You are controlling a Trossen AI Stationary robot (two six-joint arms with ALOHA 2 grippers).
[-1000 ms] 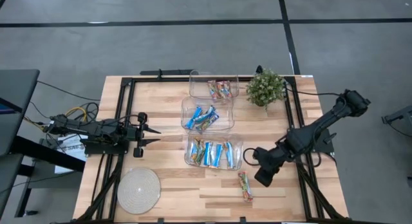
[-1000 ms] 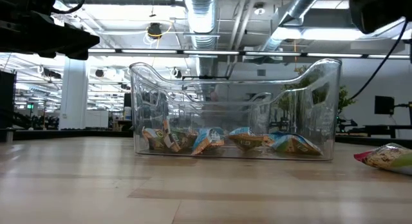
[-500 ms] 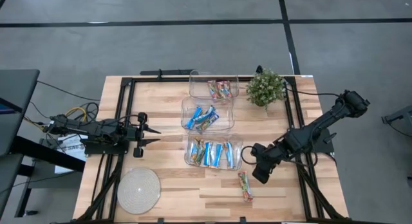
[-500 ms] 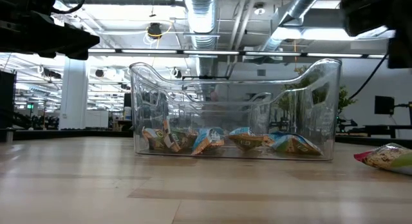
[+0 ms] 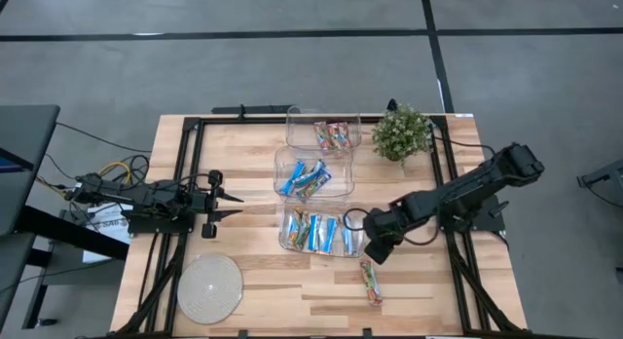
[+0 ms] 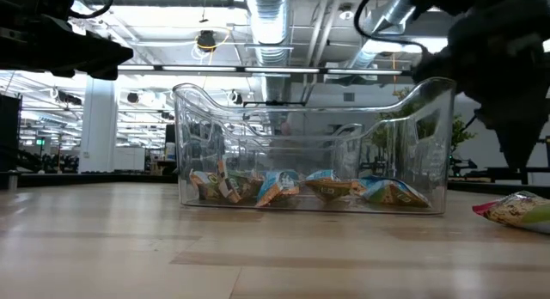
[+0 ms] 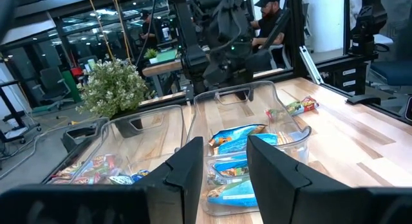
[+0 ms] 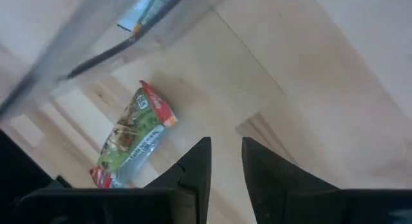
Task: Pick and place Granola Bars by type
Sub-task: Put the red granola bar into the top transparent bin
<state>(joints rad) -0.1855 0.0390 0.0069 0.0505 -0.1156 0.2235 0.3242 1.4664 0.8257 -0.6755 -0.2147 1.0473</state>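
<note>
Since a second ago, the right arm has shifted slightly inward over the counter (image 5: 243, 281): its right tool (image 5: 374, 251) has moved a little toward the centre while lowering and now hangs just off the corner of the nearest clear bin (image 5: 322, 231), above the wood. In its wrist view the two fingers (image 8: 196, 163) stand slightly parted with nothing between them, released, and pointing down at the bare boards. The left arm has not moved; its left tool (image 5: 232, 205) waits at 9 o'clock, fingers (image 7: 187, 169) parted and empty.

One red-green-orange granola bar (image 5: 371, 282) lies loose on the counter toward 5 o'clock, just beyond the right tool and not touched by it; the right wrist view shows it (image 8: 132, 137) flat on the wood beside the bin's clear wall. In the low view it (image 6: 516, 210) sits at the far right edge.

From 12 o'clock toward the middle three bins stand in a row. The farthest bin (image 5: 323, 131) holds red-green-orange bars (image 5: 332, 136), the middle bin (image 5: 313, 172) bright blue bars (image 5: 306, 177), and the nearest one tan-brown and blue bars (image 5: 321, 232). A small potted plant (image 5: 401, 131) stands at 1 o'clock and a round pale disc (image 5: 209, 288) lies at 7 o'clock.
</note>
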